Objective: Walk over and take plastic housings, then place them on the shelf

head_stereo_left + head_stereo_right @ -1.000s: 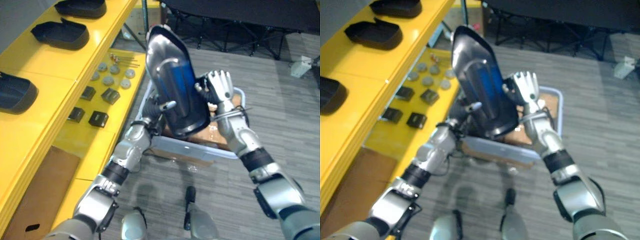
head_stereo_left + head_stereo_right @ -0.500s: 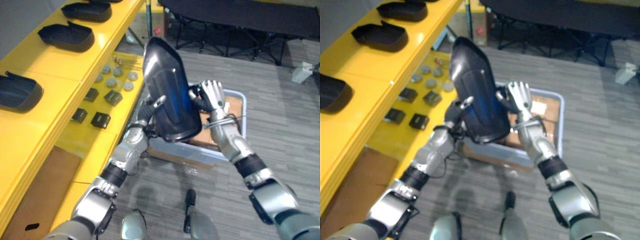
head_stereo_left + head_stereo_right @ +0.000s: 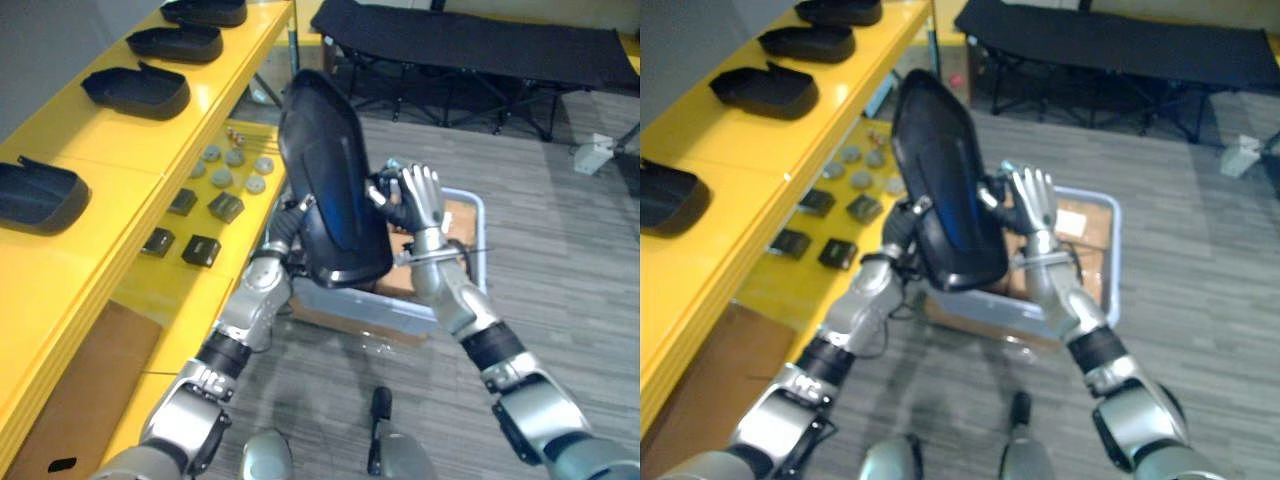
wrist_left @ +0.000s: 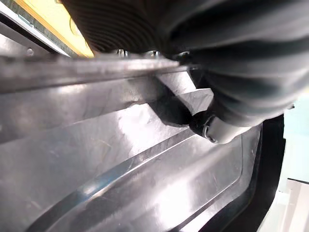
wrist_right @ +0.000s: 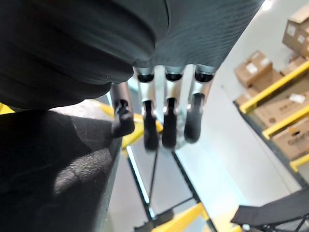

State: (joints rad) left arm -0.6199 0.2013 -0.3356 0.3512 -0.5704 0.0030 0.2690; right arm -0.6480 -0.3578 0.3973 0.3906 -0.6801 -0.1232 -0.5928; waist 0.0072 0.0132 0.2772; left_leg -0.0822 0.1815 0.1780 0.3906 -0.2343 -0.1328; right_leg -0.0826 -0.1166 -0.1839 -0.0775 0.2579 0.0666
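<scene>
A large glossy black plastic housing point(image 3: 325, 170) stands upright in the air in front of me, held between both hands above a grey bin. My left hand point(image 3: 303, 207) sits at its lower left edge. The thumb lies over the front face and the fingers are hidden behind the shell. In the left wrist view the housing's ribbed inner face point(image 4: 120, 159) lies right against the hand. My right hand point(image 3: 418, 195) has its thumb side at the housing's right edge, open, with straight fingers point(image 5: 166, 125) pointing up.
A yellow shelf point(image 3: 110, 140) runs along my left with several black housings point(image 3: 135, 90) on top. Small black parts point(image 3: 200, 248) and grey discs point(image 3: 235, 170) lie on its lower level. A grey bin point(image 3: 440, 300) with cardboard sits below the hands. A black cot point(image 3: 470, 40) stands behind.
The camera has shifted and more of the shelf shows. The housing stays between both hands and has turned a little more upright.
</scene>
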